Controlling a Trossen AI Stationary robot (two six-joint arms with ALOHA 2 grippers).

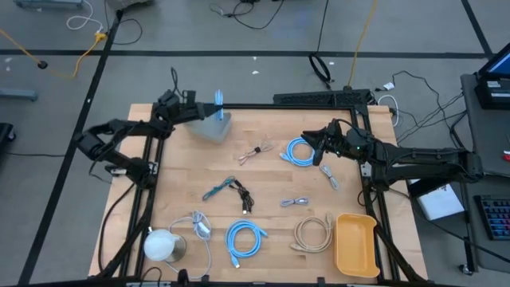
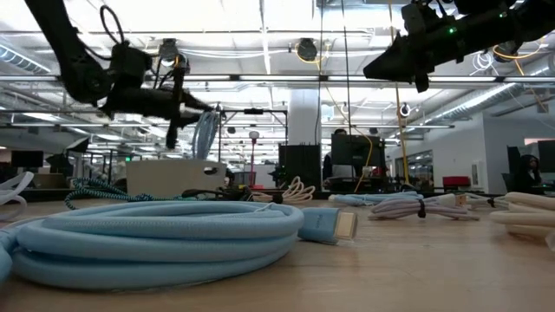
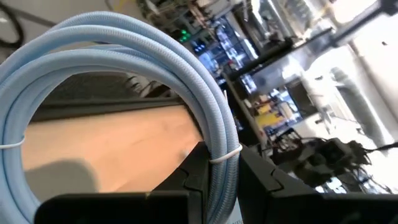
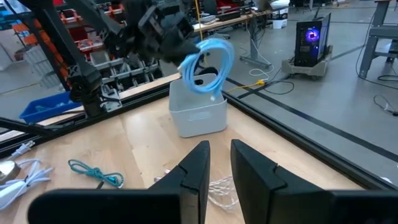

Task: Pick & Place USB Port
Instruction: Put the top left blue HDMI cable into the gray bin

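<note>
Above grey bin [image 1: 215, 127] | left claw [image 1: 209, 109] grips coiled blue cable [image 1: 219, 104]

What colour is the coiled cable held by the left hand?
Light blue. The coiled cable, pinched in the left hand, shows best in the left wrist view.

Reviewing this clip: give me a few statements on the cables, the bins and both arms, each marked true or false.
1. The left tool holds a coiled light blue cable above the grey bin. True.
2. The yellow tray already holds two cables. False: nothing shows inside it.
3. The right tool is lifting the beige cable. False: it grips nothing and hangs in the air by another light blue coil; the beige cable lies beside the yellow tray.
4. A teal cable lies on the table near its middle. True.
5. The grey bin lies tipped on its side. False: it stands upright.
</note>
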